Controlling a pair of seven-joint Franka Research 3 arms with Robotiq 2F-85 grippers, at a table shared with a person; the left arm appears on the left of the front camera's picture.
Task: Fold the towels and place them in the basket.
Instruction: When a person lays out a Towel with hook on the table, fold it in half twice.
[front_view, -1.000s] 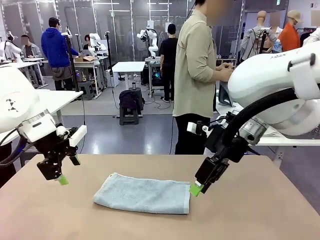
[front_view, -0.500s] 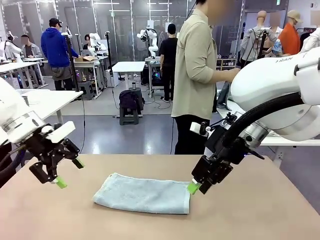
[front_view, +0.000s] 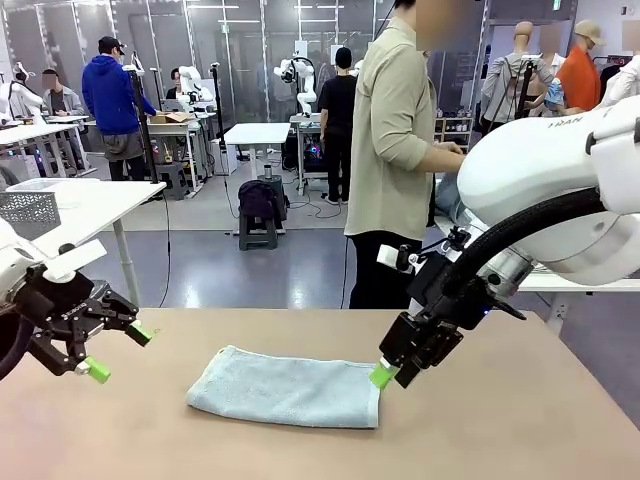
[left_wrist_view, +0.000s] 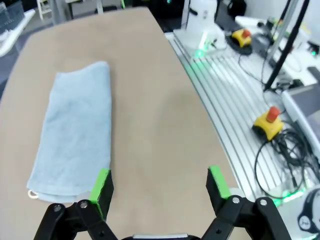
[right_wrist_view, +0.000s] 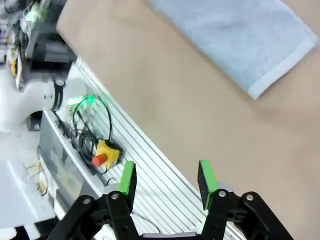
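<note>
A single light blue-grey towel (front_view: 288, 388) lies folded into a long strip at the middle of the tan table (front_view: 520, 430). Off its left end, above the table's left edge, my left gripper (front_view: 119, 352) stands open and empty. The left wrist view has the towel (left_wrist_view: 75, 135) left of the open left gripper (left_wrist_view: 159, 181). My right gripper (front_view: 384, 376) hovers at the towel's right edge, fingers pointing down. In the right wrist view, the right gripper (right_wrist_view: 166, 175) is open with nothing between its fingers, and the towel (right_wrist_view: 235, 35) lies ahead. The basket is in view at left.
A person (front_view: 395, 150) stands at the far side, turned toward a side table on the right. A pale grey mesh basket (front_view: 25, 212) sits on a white table at left. Past the table's near edge are aluminium rails and a yellow stop button box (right_wrist_view: 102, 155).
My left arm has drawn back to the left and rolled its wrist, away from the towel. The right gripper has stayed at the towel's right edge. The towel has not moved.
</note>
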